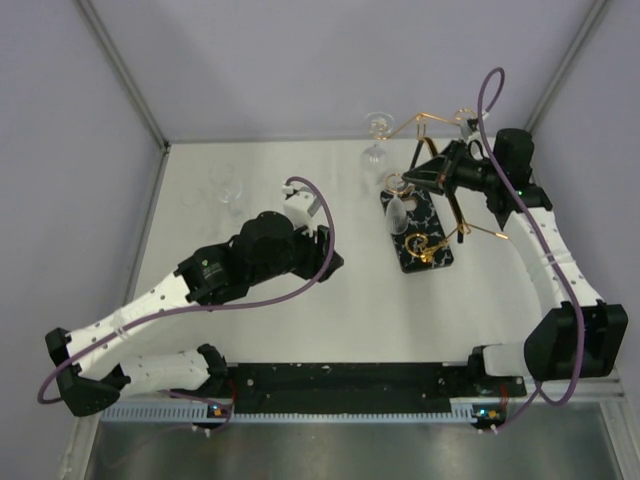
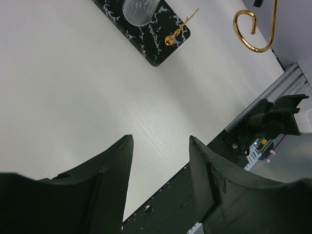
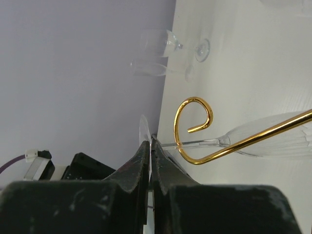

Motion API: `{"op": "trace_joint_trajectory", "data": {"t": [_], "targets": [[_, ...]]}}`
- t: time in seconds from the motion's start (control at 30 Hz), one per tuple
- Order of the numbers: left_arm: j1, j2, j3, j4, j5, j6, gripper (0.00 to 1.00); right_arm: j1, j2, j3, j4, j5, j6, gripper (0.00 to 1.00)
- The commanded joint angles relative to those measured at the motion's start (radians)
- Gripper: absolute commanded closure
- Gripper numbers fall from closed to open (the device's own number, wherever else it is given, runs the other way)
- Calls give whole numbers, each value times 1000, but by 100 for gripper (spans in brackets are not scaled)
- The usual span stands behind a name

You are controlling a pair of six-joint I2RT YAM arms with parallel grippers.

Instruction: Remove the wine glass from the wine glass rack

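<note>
The wine glass rack [image 1: 432, 178] is a gold wire stand on a black marbled base [image 1: 420, 240]. A clear wine glass [image 1: 397, 207] hangs bowl-down from its left arm. In the right wrist view the glass's stem [image 3: 195, 143] runs across the arm's gold spiral curl [image 3: 192, 127]. My right gripper [image 3: 150, 142] is shut on the glass's thin foot disc [image 3: 143, 127]; it also shows in the top view [image 1: 416, 178]. My left gripper [image 2: 161, 146] is open and empty over bare table, left of the base [image 2: 156, 39]; it also shows in the top view [image 1: 325, 255].
One more glass hangs from one of the rack's far arms [image 1: 377, 126] [image 1: 465, 118]. Clear glasses [image 1: 228, 186] stand on the table at the back left, also seen in the right wrist view [image 3: 161, 41]. Grey walls close the back and sides.
</note>
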Motion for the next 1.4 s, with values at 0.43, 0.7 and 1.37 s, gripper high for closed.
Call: {"op": "trace_joint_trajectory", "data": {"t": [0.43,0.7,1.37], "targets": [[1,-2,1,45,17,-17,46,-62,-99,-8,-24,90,-40,100],[1,-13,-2,50,18,-20,46,-62,-66,41,4,152,-33,100],[1,18,32,93,92,-27,41,-62,111,218,315,61,171,100]]}}
